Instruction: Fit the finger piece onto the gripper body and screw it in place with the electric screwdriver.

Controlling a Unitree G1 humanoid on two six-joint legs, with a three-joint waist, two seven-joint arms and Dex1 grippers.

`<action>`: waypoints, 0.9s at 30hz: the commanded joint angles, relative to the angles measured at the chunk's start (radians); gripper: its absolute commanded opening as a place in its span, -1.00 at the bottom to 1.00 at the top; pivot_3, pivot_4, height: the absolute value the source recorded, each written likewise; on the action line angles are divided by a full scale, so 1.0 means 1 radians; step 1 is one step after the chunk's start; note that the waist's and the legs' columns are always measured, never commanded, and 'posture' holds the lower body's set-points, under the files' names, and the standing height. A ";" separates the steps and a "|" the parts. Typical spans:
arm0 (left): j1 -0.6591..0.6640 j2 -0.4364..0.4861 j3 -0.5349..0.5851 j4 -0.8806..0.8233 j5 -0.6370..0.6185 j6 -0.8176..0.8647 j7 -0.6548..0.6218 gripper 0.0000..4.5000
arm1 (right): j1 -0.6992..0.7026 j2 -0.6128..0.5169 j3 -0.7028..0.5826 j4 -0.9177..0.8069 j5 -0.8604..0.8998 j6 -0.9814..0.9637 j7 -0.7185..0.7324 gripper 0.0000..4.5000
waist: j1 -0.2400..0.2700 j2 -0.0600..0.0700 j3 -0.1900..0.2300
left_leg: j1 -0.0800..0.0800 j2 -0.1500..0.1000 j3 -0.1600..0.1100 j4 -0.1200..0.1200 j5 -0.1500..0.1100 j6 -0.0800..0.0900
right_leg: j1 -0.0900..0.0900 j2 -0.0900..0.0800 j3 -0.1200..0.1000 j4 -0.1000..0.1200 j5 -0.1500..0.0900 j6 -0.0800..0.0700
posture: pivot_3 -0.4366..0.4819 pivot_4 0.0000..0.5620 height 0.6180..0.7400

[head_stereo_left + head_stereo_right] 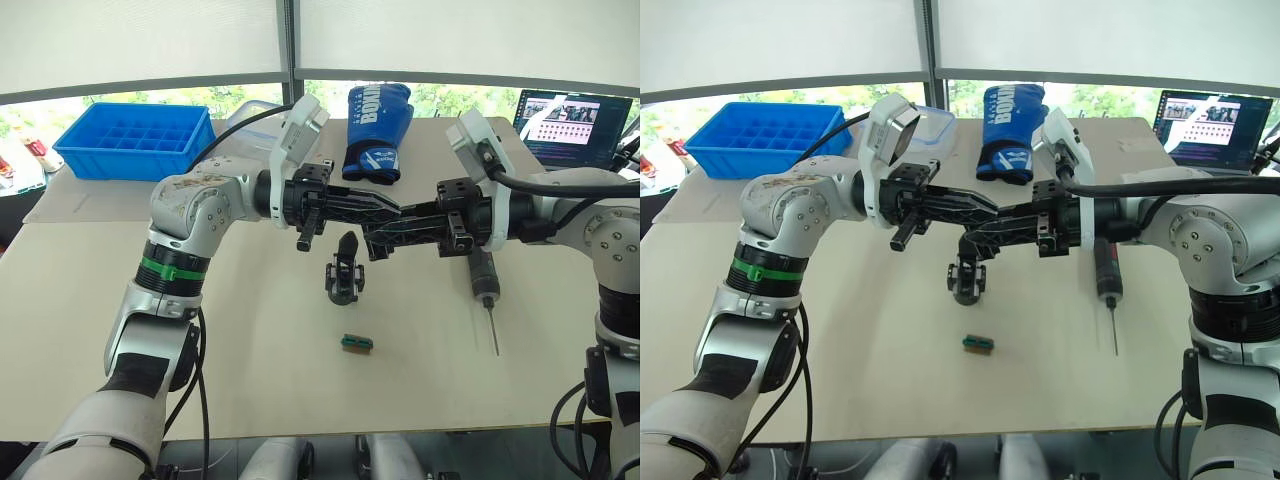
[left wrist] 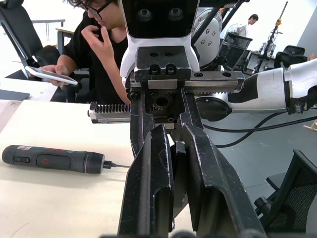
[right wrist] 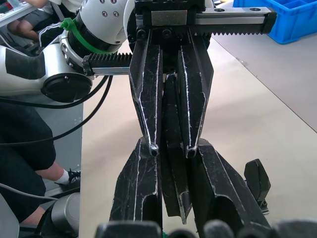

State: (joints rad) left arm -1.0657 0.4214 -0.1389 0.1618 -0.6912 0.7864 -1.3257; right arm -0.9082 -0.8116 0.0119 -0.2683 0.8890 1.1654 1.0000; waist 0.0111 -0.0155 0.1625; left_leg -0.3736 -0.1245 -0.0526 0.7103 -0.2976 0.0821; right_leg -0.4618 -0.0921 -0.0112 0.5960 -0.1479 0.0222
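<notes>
Blue compartment tray (image 1: 135, 140): rigid moulded plastic, gridded, far left, apart from the work. Left gripper (image 1: 385, 210): two black ribbed fingers, tip to tip with the right gripper (image 1: 392, 228) above mid-table; both clenched on the finger piece (image 3: 173, 163), a black tapered plastic wedge passing hand to hand. Risk for you: if one releases before the other has a firm grip, the smooth wedge likely slips and falls. Gripper body (image 1: 344, 268): black, round-based, one pointed finger upright, on the table just below the meeting grippers; a low descent could tip it. Green-and-brown block (image 1: 357, 343): small, nearer you. Blue glove (image 1: 378, 130): soft fabric, far centre. Electric screwdriver (image 1: 484, 276): dark cylinder, thin metal bit, lying untouched right of the body.
</notes>
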 commanded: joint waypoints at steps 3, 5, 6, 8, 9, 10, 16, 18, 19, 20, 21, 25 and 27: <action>-0.004 0.006 -0.009 -0.029 0.030 -0.032 -0.016 -0.79 | 0.008 -0.009 -0.043 -0.041 0.026 -0.055 0.047 -0.84 | 0.000 0.000 0.000 | 0.000 0.000 0.000 0.000 0.000 0.000 | 0.000 0.000 0.000 0.000 0.000 0.000 | -0.05 -0.47 1.00; 0.003 0.008 0.004 -0.028 0.030 -0.066 -0.041 -0.40 | 0.028 -0.006 -0.036 -0.054 0.005 -0.090 0.050 -0.84 | 0.000 0.000 0.000 | 0.000 0.000 0.000 0.000 0.000 0.000 | 0.000 0.000 0.000 0.000 0.000 0.000 | -0.05 -0.47 1.00; 0.006 0.009 0.009 -0.029 0.029 -0.075 -0.050 -0.20 | 0.034 -0.005 -0.034 -0.058 -0.002 -0.100 0.051 -0.84 | 0.000 0.000 0.000 | 0.000 0.000 0.000 0.000 0.000 0.000 | 0.000 0.000 0.000 0.000 0.000 0.000 | -0.05 -0.47 1.00; 0.022 0.038 0.011 -0.038 0.039 -0.110 -0.088 0.25 | 0.059 -0.006 -0.026 -0.069 -0.032 -0.150 0.059 -0.84 | 0.000 0.000 0.000 | 0.000 0.000 0.000 0.000 0.000 0.000 | 0.000 0.000 0.000 0.000 0.000 0.000 | -0.05 -0.47 1.00; 0.036 0.063 0.011 -0.040 0.053 -0.139 -0.114 0.45 | 0.083 -0.011 -0.015 -0.079 -0.065 -0.201 0.072 -0.84 | -0.001 0.000 0.000 | 0.000 0.000 0.000 0.000 0.000 0.000 | 0.000 0.000 0.000 0.000 0.000 0.000 | -0.05 -0.47 1.00; 0.051 0.089 0.010 -0.040 0.068 -0.169 -0.142 0.65 | 0.108 -0.016 -0.005 -0.088 -0.095 -0.248 0.086 -0.84 | -0.003 0.000 0.000 | 0.000 0.000 0.000 0.000 0.000 0.000 | 0.000 0.000 0.000 0.000 0.000 0.000 | -0.05 -0.47 1.00; 0.154 0.222 -0.035 0.078 0.231 -0.428 -0.284 1.00 | 0.209 -0.004 -0.005 -0.084 -0.180 -0.381 0.094 -0.84 | -0.006 0.000 0.000 | 0.000 0.000 0.001 0.000 0.000 0.000 | -0.001 0.001 -0.002 0.001 0.000 0.000 | -0.05 -0.47 1.00; 0.183 0.219 -0.056 0.163 0.308 -0.556 -0.279 1.00 | 0.238 -0.001 -0.011 -0.086 -0.188 -0.399 0.091 -0.84 | -0.004 0.000 0.000 | 0.000 0.000 0.001 0.000 0.000 0.000 | -0.001 0.001 -0.002 0.001 0.000 0.000 | -0.05 -0.47 1.00; 0.196 0.212 -0.068 0.199 0.343 -0.614 -0.277 1.00 | 0.250 0.001 -0.014 -0.089 -0.189 -0.404 0.088 -0.84 | -0.001 0.000 0.000 | 0.001 0.000 0.001 0.000 0.000 0.000 | -0.001 0.001 -0.002 0.000 0.000 0.000 | -0.05 -0.47 1.00; 0.205 0.201 -0.078 0.231 0.373 -0.667 -0.273 1.00 | 0.260 0.004 -0.017 -0.090 -0.188 -0.406 0.083 -0.84 | 0.002 0.000 0.000 | 0.000 0.000 0.001 0.000 0.000 0.000 | -0.001 0.001 -0.003 0.000 0.000 0.000 | -0.05 -0.47 1.00; 0.212 0.185 -0.089 0.271 0.407 -0.730 -0.258 1.00 | 0.269 0.007 -0.020 -0.095 -0.186 -0.406 0.078 -0.84 | 0.004 0.000 0.000 | 0.000 0.000 0.001 0.000 0.000 0.000 | 0.000 0.000 -0.003 0.000 0.000 0.000 | -0.05 -0.47 1.00; 0.214 0.098 -0.111 0.433 0.508 -0.914 -0.176 1.00 | 0.295 0.012 -0.028 -0.116 -0.177 -0.397 0.067 -0.84 | 0.013 0.000 0.000 | -0.002 -0.001 0.000 0.002 0.000 0.000 | -0.001 0.000 -0.003 -0.001 0.001 0.000 | -0.05 -0.47 1.00; 0.212 0.051 -0.116 0.513 0.546 -0.993 -0.137 1.00 | 0.306 0.013 -0.032 -0.126 -0.173 -0.393 0.061 -0.84 | 0.013 0.000 0.000 | -0.003 -0.001 0.000 0.002 0.000 0.000 | -0.001 -0.001 -0.003 -0.001 0.001 0.001 | -0.05 -0.47 1.00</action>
State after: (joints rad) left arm -0.8371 0.4915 -0.2559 0.6333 -0.1753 -0.1290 -1.4977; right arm -0.6019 -0.7947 0.0222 -0.3595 0.6921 0.7855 1.0657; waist 0.0238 -0.0155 0.1626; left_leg -0.3772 -0.1254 -0.0523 0.7126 -0.2977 0.0824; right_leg -0.4637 -0.0927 -0.0135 0.5952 -0.1470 0.0228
